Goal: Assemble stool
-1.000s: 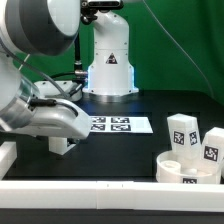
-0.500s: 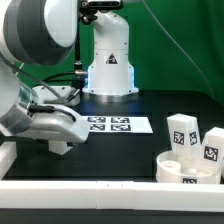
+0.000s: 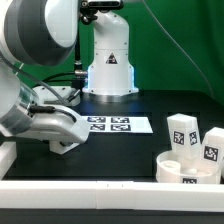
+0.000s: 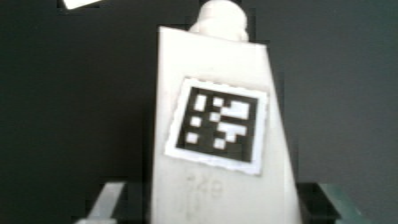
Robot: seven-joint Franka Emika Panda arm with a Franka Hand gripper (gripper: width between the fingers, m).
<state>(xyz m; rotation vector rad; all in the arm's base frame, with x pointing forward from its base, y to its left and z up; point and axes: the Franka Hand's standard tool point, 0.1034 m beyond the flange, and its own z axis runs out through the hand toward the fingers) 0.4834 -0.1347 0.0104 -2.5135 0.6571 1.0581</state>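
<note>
In claw point(image 4: 217, 203): leg point(image 4: 214, 110), exterior view's left of marker board point(image 3: 118, 124); seat disc point(image 3: 172, 171), two legs point(image 3: 181, 131) point(image 3: 212, 146) right.

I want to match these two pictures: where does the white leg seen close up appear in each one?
Exterior view: the leg is mostly hidden, a small white bit under the gripper, low at the exterior view's left.
Wrist view: the leg fills the middle of the picture, its tag facing the camera.
Shared landmark: the gripper, with a finger at either side of the leg.
</note>
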